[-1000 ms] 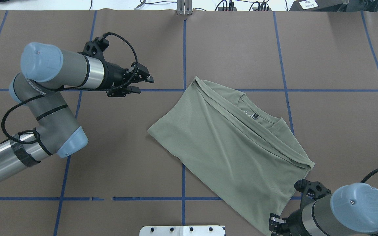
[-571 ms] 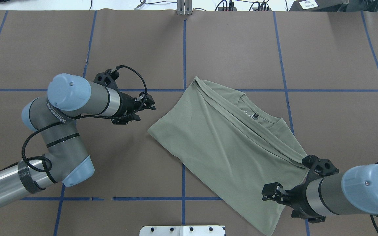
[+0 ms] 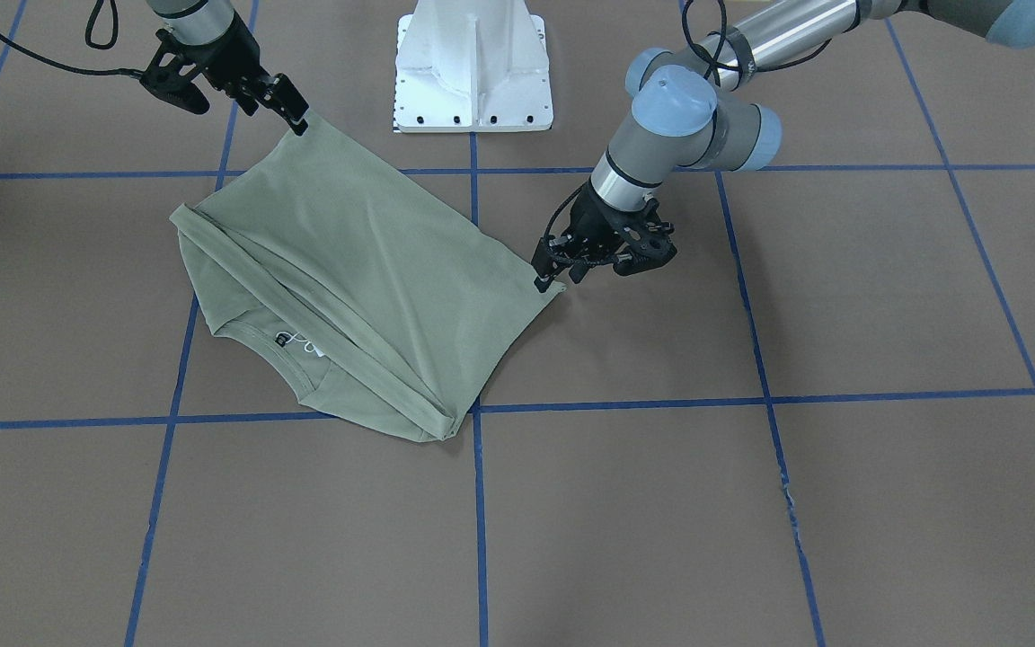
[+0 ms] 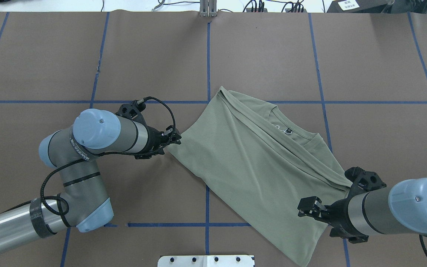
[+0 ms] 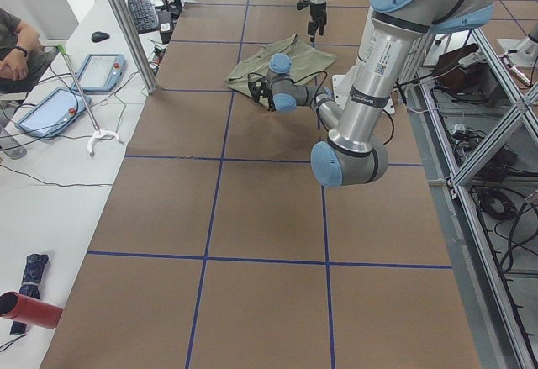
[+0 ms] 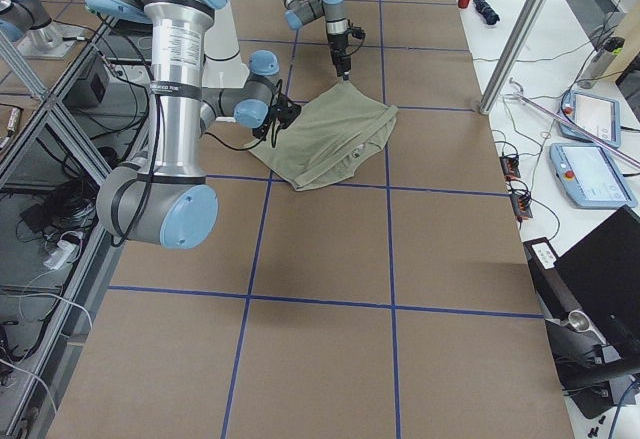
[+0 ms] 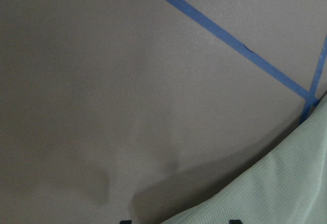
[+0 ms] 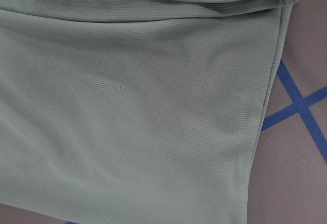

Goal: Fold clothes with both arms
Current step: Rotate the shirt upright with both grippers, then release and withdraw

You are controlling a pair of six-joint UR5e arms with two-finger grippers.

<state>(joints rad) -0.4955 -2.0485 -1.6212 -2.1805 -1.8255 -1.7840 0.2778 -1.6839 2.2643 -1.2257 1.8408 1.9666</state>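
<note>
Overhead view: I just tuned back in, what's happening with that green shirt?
The sage-green shirt lies partly folded on the brown table, with one gripper at each end. The left gripper is at the shirt corner nearest it, with its jaws apart at the fabric edge and nothing pinched yet. The right gripper hangs over the opposite end of the shirt. Its jaws are open.

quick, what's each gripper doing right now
left gripper: open, at the corner of the shirt, not closed on it.
right gripper: open; it is above the shirt.
</note>
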